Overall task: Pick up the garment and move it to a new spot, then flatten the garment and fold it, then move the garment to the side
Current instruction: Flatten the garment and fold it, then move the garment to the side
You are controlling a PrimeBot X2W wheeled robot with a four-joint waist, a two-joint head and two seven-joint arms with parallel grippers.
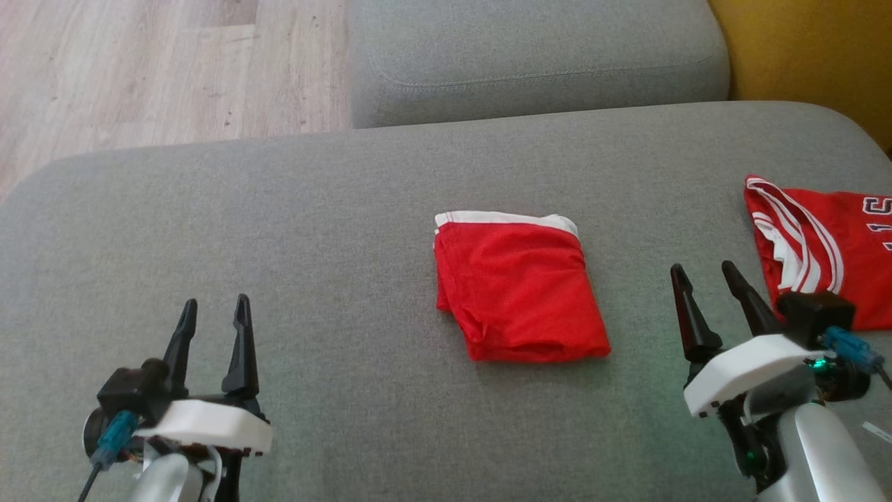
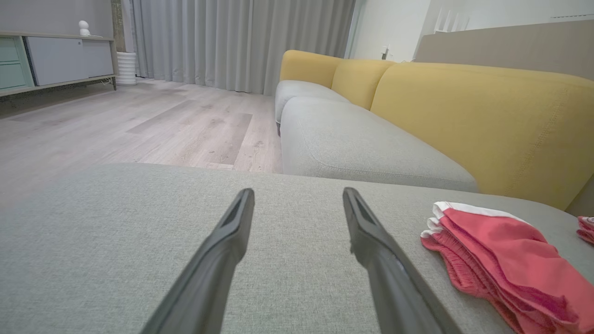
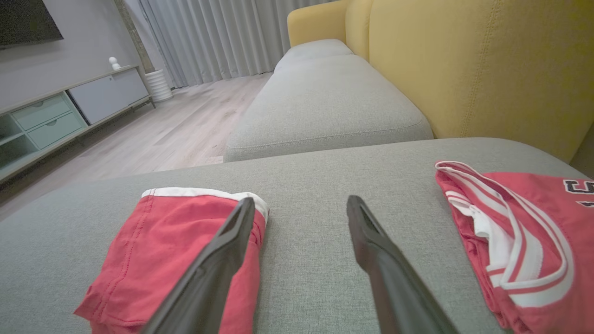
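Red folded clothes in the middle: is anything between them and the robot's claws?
Nothing visible. Only bare grey fabric sofa cushion lies between the folded red garment with a white band and the open left gripper or right gripper. The red white-striped jersey lies off to the right, not between.

It is a home living room, shown by the grey-and-yellow sofa (image 2: 352,148), the floor-length grey curtains (image 2: 232,41), the pale wood-look floor (image 2: 139,125) and a low sideboard (image 3: 69,109).
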